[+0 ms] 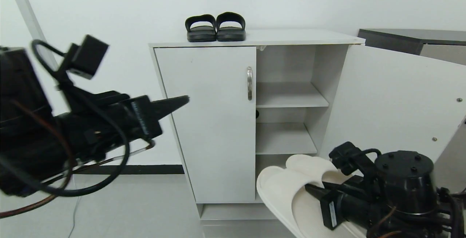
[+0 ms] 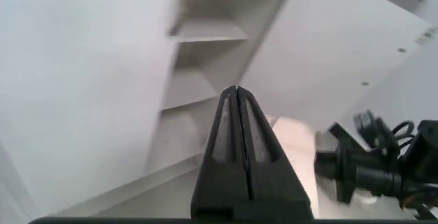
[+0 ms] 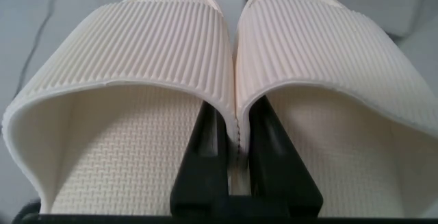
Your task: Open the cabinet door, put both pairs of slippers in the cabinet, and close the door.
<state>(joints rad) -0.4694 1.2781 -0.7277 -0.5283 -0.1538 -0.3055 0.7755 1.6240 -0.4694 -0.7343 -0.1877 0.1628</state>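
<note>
1. The right gripper (image 3: 236, 125) pinches the white slippers (image 3: 157, 53) as a pair. One finger sits under each strap, and the two inner strap edges are squeezed together between them. This is a sound place to hold, since one grip carries both.
2. The white slippers look like moulded foam, with ribbed straps and a fine pebbled footbed. I judge them light, soft and springy, and not fragile. The straps could flex and let the soles sag or swing. They hang low, just outside the open right half of the cabinet (image 1: 214, 139).
3. The left gripper (image 1: 184, 100) has its fingers pressed together and holds nothing. It hovers in front of the shut left door.
4. The cabinet is smooth white board, stiff and flat-sided. The left door carries a slim metal handle (image 1: 249, 83). The right door (image 1: 393, 99) stands swung wide, showing bare flat shelves (image 1: 287, 138).
5. The black slippers (image 1: 215, 27) sit side by side on the cabinet top, touching each other. They look like matte, thicker rubber, probably a little heavier and grippier. Their adjoining straps offer the same hold.
</note>
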